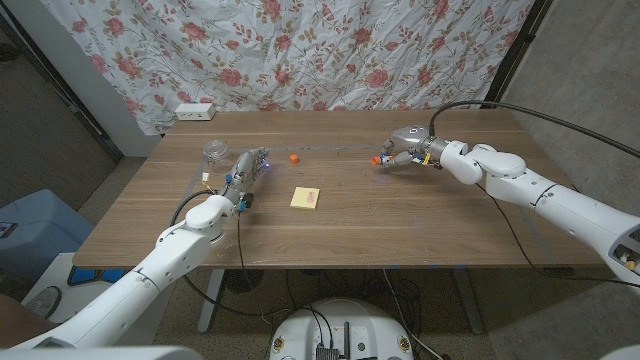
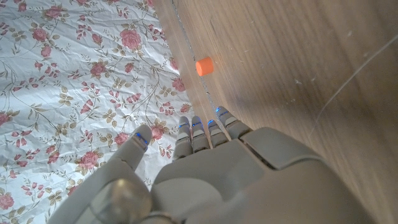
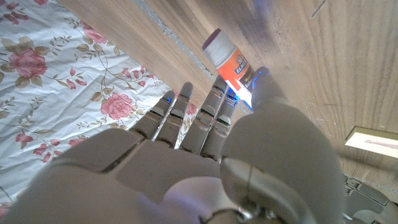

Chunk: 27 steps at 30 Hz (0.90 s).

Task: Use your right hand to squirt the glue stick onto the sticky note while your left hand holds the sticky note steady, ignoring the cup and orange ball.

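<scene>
The yellow sticky note (image 1: 305, 198) lies flat in the middle of the table, and its edge also shows in the right wrist view (image 3: 373, 140). Left of it, apart from the note, my left hand (image 1: 245, 175) holds nothing, its fingers (image 2: 205, 127) straight. The glue stick (image 3: 227, 62), with an orange label and a white-purple end, is above the wood, right of the middle. My right hand (image 1: 405, 150) holds it. Its thumb and fingers (image 3: 217, 102) close on either side of the stick's near end, which they hide.
A clear cup (image 1: 214, 152) stands just beyond my left hand. A small orange ball (image 1: 293, 157) (image 2: 204, 65) sits behind the note. A white power strip (image 1: 195, 112) lies at the far left edge, under the floral cloth backdrop.
</scene>
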Available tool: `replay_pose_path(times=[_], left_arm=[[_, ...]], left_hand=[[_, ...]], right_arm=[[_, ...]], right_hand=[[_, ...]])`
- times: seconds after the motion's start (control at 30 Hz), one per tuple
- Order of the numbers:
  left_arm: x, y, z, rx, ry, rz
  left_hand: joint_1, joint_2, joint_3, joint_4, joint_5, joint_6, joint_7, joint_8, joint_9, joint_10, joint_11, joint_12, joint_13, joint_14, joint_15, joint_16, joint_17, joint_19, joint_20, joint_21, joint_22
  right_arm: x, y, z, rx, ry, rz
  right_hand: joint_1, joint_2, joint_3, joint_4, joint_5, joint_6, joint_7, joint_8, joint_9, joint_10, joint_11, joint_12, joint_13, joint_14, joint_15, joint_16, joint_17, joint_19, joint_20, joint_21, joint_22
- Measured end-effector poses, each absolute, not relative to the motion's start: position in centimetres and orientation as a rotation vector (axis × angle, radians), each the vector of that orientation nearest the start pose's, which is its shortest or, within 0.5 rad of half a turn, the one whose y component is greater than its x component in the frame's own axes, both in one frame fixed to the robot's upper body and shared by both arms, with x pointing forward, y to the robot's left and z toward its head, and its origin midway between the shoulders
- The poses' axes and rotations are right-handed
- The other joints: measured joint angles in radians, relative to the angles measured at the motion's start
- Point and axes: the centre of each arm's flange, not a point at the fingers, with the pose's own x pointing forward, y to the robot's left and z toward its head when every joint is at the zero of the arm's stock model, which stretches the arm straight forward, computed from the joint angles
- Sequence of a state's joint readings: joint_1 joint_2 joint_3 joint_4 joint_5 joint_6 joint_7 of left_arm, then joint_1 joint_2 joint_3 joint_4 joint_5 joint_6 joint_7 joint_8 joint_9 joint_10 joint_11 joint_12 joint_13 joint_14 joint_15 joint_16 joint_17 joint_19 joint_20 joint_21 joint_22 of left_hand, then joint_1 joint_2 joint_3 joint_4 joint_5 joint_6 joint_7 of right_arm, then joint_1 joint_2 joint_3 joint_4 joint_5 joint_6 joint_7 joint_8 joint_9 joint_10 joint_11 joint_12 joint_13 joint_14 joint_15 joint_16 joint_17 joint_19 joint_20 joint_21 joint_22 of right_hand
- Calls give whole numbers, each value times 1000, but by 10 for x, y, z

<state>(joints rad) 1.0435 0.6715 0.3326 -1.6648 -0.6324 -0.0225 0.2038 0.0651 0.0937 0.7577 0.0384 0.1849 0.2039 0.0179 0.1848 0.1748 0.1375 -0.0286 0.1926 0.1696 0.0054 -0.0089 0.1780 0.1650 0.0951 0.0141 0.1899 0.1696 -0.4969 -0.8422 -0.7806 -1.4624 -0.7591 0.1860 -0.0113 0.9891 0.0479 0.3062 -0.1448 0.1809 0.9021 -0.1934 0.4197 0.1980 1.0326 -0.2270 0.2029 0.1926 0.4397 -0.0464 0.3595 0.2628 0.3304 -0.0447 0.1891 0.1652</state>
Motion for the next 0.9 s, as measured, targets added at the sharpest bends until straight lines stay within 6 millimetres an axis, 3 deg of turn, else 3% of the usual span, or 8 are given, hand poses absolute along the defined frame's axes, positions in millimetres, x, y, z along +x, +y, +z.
replay_pose_path(times=[0.47, 0.8, 0.9], left_arm=[[593, 300, -61, 105, -439, -133], [585, 309, -59, 174, -450, -168], [583, 310, -58, 193, -455, -177]], left_hand=[[0, 0, 0, 0, 0, -6, -6, 0, -2, 0, 0, 0, 0, 9, -9, 0, 0, 4, -4, 0, 0], [0, 0, 3, 3, 0, -9, -9, -4, -3, 5, -13, 0, 0, 7, -15, 0, 0, -4, -11, 0, 0], [0, 0, 3, 3, 0, -7, -22, -4, -3, 7, -22, 0, 0, 7, -15, 0, 0, -1, -17, 0, 0]], right_arm=[[624, -238, 42, -1664, -781, 100], [617, -236, 41, -1557, -780, 87], [615, -234, 40, -1523, -783, 84]], right_hand=[[-13, 13, -13, -4, 1, 0, 0, -8, -5, 0, 0, -7, 0, 0, 0, 7, 0, 0, 0, 0, 0], [-13, 13, -18, 1, 1, 0, 0, -12, -5, 0, 0, -7, 1, -12, 3, 7, 0, 0, 0, 0, 0], [-13, 13, -18, 1, 1, 0, 0, -14, -5, 0, 0, -7, 1, -13, 2, 7, 0, -4, 4, 0, 0]])
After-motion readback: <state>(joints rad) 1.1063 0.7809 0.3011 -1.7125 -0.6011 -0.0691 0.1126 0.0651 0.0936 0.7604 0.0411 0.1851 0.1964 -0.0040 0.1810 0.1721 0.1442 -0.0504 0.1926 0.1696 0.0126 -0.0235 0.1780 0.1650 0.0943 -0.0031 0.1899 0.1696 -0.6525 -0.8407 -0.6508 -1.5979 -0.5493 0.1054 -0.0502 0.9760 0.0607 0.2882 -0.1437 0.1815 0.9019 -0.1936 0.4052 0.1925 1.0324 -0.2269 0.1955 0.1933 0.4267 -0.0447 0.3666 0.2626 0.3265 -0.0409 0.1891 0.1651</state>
